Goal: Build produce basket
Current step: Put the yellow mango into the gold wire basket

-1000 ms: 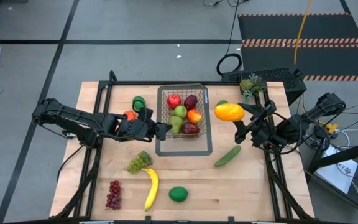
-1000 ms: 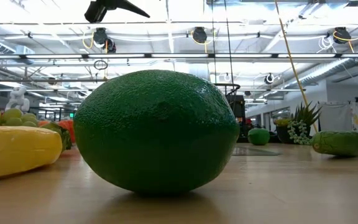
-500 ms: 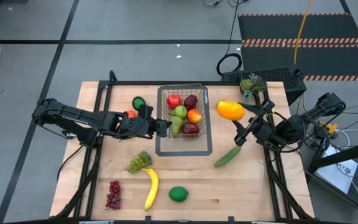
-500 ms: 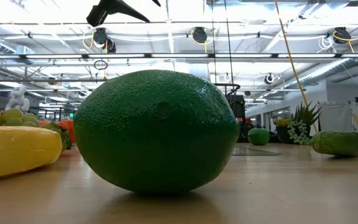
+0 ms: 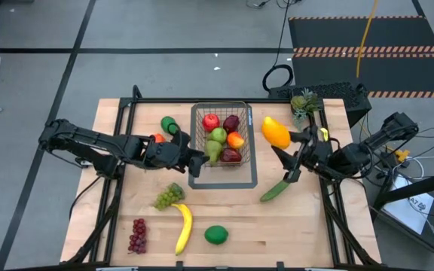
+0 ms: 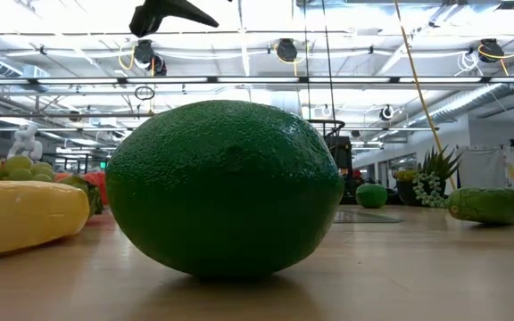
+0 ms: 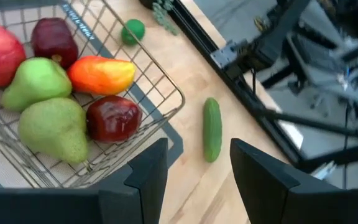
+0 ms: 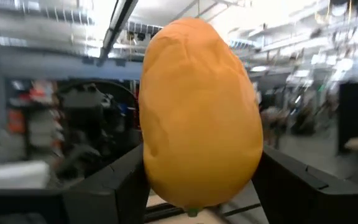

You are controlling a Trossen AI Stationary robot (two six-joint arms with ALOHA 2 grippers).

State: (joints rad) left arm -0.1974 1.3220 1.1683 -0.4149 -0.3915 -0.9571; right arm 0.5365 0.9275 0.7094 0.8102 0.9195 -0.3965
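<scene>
The wire-mesh basket [image 5: 221, 113] stands at mid table on a flat grey mat and holds apples, pears [image 7: 50, 127] and a mango. My right gripper [image 5: 283, 147] is shut on a yellow-orange mango [image 5: 274, 132] in the air, to the right of the basket. My left gripper [image 5: 197, 159] hovers open and empty at the basket's near left corner. A cucumber [image 5: 276, 188], green grapes [image 5: 169, 196], a banana [image 5: 183, 228], a lime [image 5: 216, 235] and red grapes [image 5: 137, 235] lie on the table. My right gripper pinches the mango between its two fingers, one on each long side [image 8: 149, 177]. The fingers come from the table's right side, slanting a little upward. The mango is lifted clear of the table and stands tilted, with most of it beyond the fingertips.
A green fruit [image 5: 169, 124] and an orange one [image 5: 157, 138] lie left of the basket, beside my left arm. A small green plant [image 5: 304, 102] stands at the far right corner. Black frame rails run along both table sides. Bare wood shows at the near right.
My right gripper has rolled about its own line while staying beside the basket. The mango has turned with it, from lying level across to standing tilted on end. My left gripper has rolled a little in place.
</scene>
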